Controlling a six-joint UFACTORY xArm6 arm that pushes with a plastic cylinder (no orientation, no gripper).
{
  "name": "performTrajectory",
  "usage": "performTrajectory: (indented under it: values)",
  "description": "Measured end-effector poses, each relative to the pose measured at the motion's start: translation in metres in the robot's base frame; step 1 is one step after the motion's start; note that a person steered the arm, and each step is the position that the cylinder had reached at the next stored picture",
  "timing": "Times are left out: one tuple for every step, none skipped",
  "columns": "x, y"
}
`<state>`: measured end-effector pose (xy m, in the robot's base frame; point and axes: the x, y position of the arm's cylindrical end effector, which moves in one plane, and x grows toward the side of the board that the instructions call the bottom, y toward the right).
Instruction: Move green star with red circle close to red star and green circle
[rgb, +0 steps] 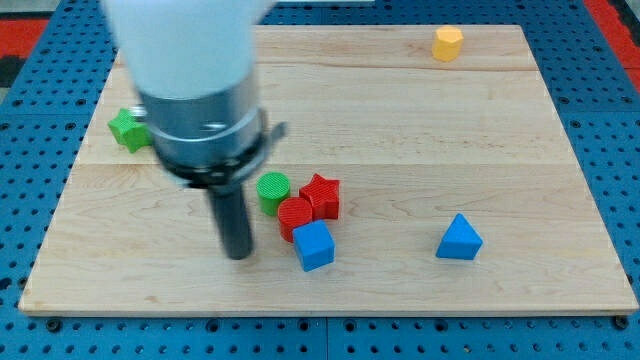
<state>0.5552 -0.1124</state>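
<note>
The green star (127, 129) lies at the board's left side, partly hidden behind the arm's body. The red circle (295, 217) sits near the board's middle bottom, touching the red star (322, 195) above and to its right. The green circle (272, 192) stands just left of the red star. My tip (238, 254) rests on the board to the left of and slightly below the red circle, a short gap from it, and far below and right of the green star.
A blue cube (314, 245) touches the red circle from below. A blue triangle (459, 238) lies at the right bottom. A yellow block (448, 43) sits near the top right edge. The wooden board (420, 130) ends on all sides.
</note>
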Motion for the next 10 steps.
performTrajectory:
  values:
    - [-0.001, -0.079]
    - [-0.018, -0.116]
    - [-0.054, -0.119]
    - [-0.106, -0.119]
    - [-0.152, -0.12]
    - [-0.168, -0.12]
    - [-0.174, -0.131]
    - [-0.174, -0.15]
    - [-0.187, -0.16]
    - [-0.213, -0.138]
